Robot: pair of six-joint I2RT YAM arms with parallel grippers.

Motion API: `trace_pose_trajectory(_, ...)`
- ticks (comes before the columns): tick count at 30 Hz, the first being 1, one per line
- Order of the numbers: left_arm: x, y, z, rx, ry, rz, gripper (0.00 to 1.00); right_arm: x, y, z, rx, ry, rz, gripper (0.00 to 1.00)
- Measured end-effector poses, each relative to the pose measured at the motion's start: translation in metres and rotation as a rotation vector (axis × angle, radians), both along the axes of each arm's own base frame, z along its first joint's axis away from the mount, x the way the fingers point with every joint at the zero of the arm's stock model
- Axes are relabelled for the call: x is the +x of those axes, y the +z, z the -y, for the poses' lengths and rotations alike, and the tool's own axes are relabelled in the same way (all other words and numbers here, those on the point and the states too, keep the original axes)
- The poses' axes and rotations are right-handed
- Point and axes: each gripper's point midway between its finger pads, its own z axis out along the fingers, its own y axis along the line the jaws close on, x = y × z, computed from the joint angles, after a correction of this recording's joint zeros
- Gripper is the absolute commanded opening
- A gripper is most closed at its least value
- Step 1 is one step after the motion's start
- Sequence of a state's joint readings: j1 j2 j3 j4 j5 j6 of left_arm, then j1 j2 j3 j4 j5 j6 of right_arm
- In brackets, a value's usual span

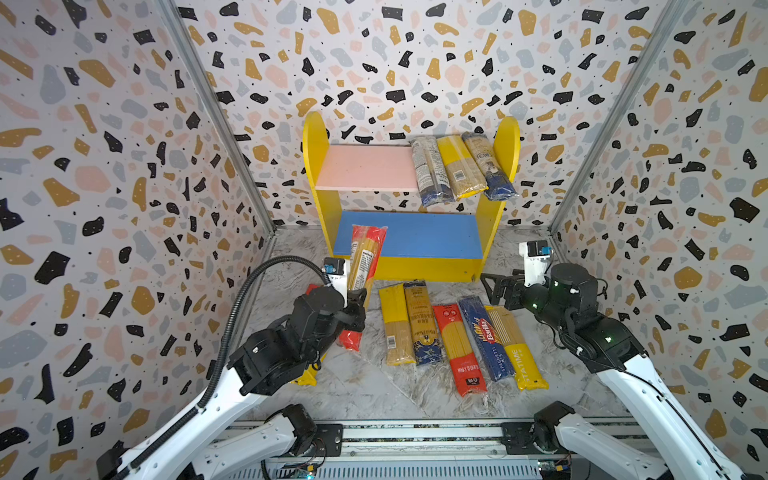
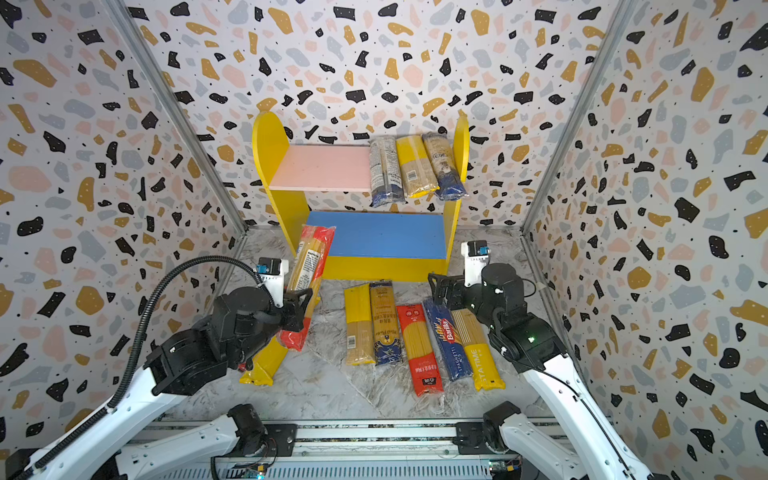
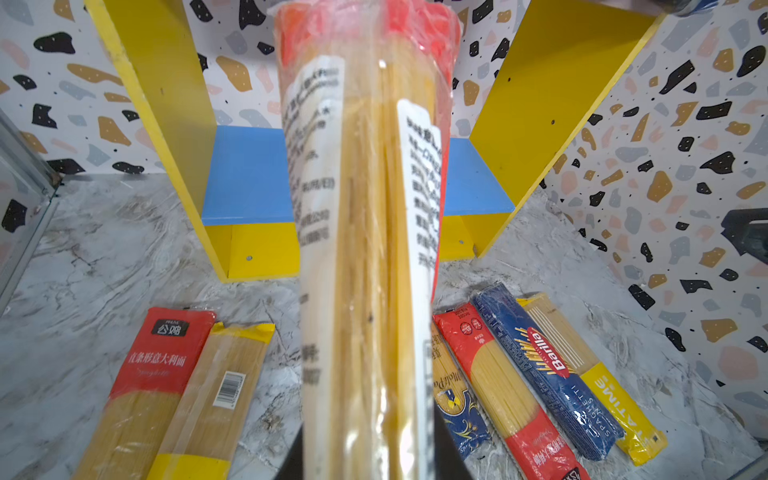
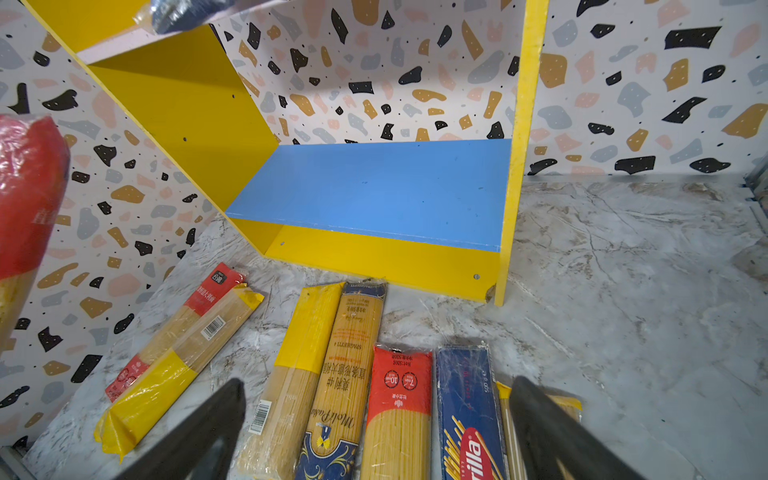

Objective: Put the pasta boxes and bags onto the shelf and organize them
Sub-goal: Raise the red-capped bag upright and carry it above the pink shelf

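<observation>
My left gripper (image 1: 357, 301) is shut on a red-ended spaghetti pack (image 1: 368, 257), held tilted upward with its far end in front of the left end of the shelf's blue lower board (image 1: 415, 235). In the left wrist view this pack (image 3: 365, 208) fills the middle. Three packs (image 1: 459, 166) lie on the right part of the pink upper board (image 1: 365, 168). A row of several packs lies on the floor before the shelf, among them the blue Barilla (image 1: 484, 338) and the yellow STATIME (image 1: 515, 349). My right gripper (image 1: 490, 289) hangs open over their far ends (image 4: 378, 386).
Two more packs, one red (image 3: 153, 374) and one yellow (image 3: 212, 395), lie on the floor under my left arm. Patterned walls close in the left, right and back. A metal rail (image 1: 415, 432) runs along the front edge. The pink board's left part is bare.
</observation>
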State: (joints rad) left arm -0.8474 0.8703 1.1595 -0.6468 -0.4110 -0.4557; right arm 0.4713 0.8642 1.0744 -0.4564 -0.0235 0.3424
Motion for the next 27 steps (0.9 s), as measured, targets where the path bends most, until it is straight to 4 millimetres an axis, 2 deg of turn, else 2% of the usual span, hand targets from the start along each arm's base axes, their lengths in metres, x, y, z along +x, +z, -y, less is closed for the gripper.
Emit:
trace_pose_trajectory(4,0.010,0.023,0.010,0.017,-0.011,0.026,0.00,0.000,0.010,0.000,0.005,0.002,0.021,0.99)
trace_pose_trajectory(9,0.025,0.062,0.024,0.021,-0.014,0.085,0.00,0.000,0.019,0.000,0.007,0.003,0.040,0.99)
trace_pose_trajectory(15,0.050,0.107,0.042,0.050,0.006,0.164,0.00,0.004,0.026,-0.002,0.007,0.005,0.048,0.99)
trace_pose_trajectory(23,0.111,0.167,0.093,0.042,0.008,0.261,0.00,0.006,0.027,-0.003,0.009,0.003,0.052,0.99)
trace_pose_trajectory(27,0.147,0.190,0.107,0.009,0.023,0.306,0.00,0.007,0.028,-0.001,0.003,-0.005,0.058,0.99)
